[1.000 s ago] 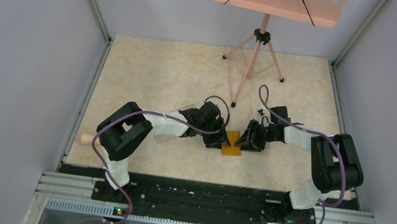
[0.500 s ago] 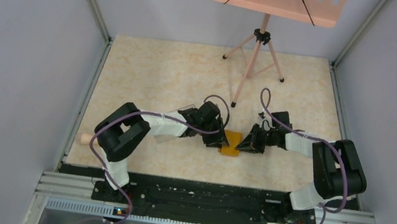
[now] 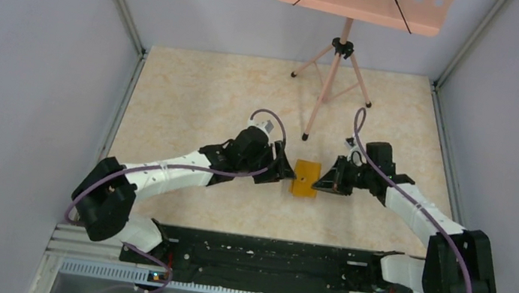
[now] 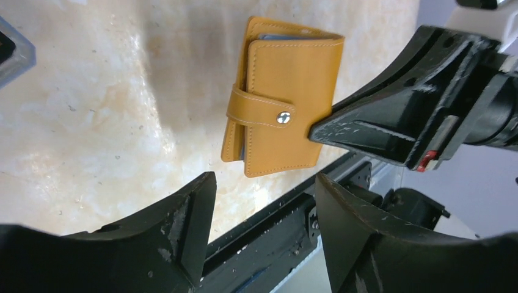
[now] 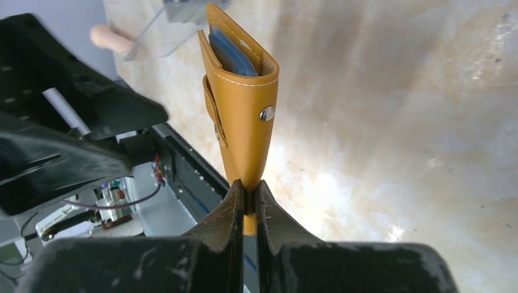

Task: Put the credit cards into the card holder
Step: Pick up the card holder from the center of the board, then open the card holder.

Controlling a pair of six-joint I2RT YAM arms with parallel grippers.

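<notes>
The orange-tan card holder point(image 4: 287, 97) is at the middle of the table point(image 3: 195, 93), between the two arms. It is folded shut, with its clasp tab point(image 4: 259, 113) snapped over the front. The right gripper point(image 5: 246, 186) is pinched tight on one thin edge of it, fingers nearly meeting through the leather. The left gripper point(image 4: 264, 183) stands spread apart just to the holder's left, holding nothing. No loose credit cards show in any view (only blue-grey pocket edges point(image 5: 229, 52) peep from the open end, so whether cards sit inside cannot be told). The holder looks light and soft-sided, likely to flex or sag when held by one edge alone. The flat faces near the clasp seem the firmest hold, and smooth leather may slip in so narrow a pinch.
</notes>
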